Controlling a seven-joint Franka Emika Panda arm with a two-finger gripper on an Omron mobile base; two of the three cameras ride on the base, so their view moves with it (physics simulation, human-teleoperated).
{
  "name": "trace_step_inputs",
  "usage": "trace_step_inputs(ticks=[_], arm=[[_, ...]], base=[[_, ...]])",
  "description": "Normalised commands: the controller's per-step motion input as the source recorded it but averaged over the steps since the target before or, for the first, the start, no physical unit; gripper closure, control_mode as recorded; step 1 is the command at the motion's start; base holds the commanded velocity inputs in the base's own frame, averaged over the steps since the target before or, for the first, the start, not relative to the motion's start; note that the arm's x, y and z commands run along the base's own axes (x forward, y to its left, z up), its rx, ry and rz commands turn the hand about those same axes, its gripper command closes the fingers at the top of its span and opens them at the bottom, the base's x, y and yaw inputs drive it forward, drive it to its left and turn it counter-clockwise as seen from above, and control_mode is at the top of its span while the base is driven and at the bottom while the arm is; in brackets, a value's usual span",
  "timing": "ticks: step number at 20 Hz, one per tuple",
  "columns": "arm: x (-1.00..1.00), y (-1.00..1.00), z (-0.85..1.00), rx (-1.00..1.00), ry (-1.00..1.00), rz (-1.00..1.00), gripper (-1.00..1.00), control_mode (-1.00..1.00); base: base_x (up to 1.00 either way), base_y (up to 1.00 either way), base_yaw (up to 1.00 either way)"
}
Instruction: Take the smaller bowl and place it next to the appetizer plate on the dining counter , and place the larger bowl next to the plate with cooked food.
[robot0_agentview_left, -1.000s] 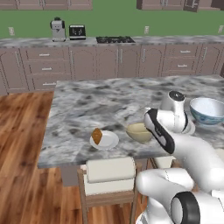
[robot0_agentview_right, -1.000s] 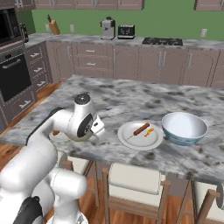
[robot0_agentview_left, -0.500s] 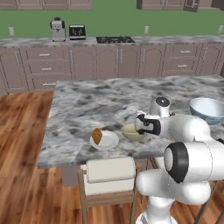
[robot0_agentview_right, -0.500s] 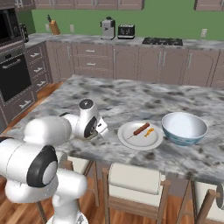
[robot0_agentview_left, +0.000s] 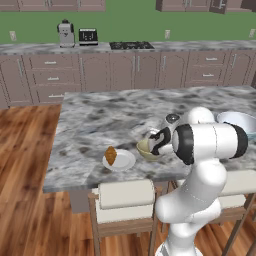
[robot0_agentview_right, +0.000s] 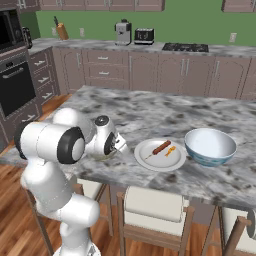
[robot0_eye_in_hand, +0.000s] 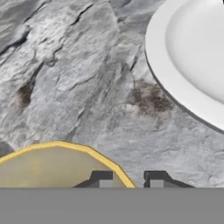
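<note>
Swung low since a second ago, gripper at small bowl's rim, frame centre, beside appetizer plate; jaws slightly apart astride rim; release or regrasp, cannot tell.

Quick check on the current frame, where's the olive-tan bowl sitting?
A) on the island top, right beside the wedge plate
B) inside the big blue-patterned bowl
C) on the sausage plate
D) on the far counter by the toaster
A: the smaller bowl rests on the dining counter just beside the appetizer plate, with the gripper at its rim.
</note>
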Motion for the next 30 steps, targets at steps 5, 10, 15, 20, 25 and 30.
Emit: trace_step_inputs(ticks=[5,10,15,20,25,30], arm=[[0.29,0.25,-0.19,-0.04,0.00,0.00,-1.00,-1.00],[-0.72,0.01,0.98,0.00,-0.02,0.00,-1.00,-1.00],[-0.84,-0.07,0.97,0.00,-0.03,0.00,-1.00,-1.00],[-1.00,-0.04,0.96,0.00,-0.07,0.00,-1.00,-1.00],[-1.00,0.00,1.00,0.00,-0.13,0.00,-1.00,-1.00],[-0.99,0.00,1.00,0.00,-0.13,0.00,-1.00,-1.00]], base=[[0.00,0.00,0.00],[0.00,0.00,0.00],[0.00,0.00,0.00],[0.00,0.00,0.00],[0.00,0.00,0.00],[0.00,0.00,0.00]])
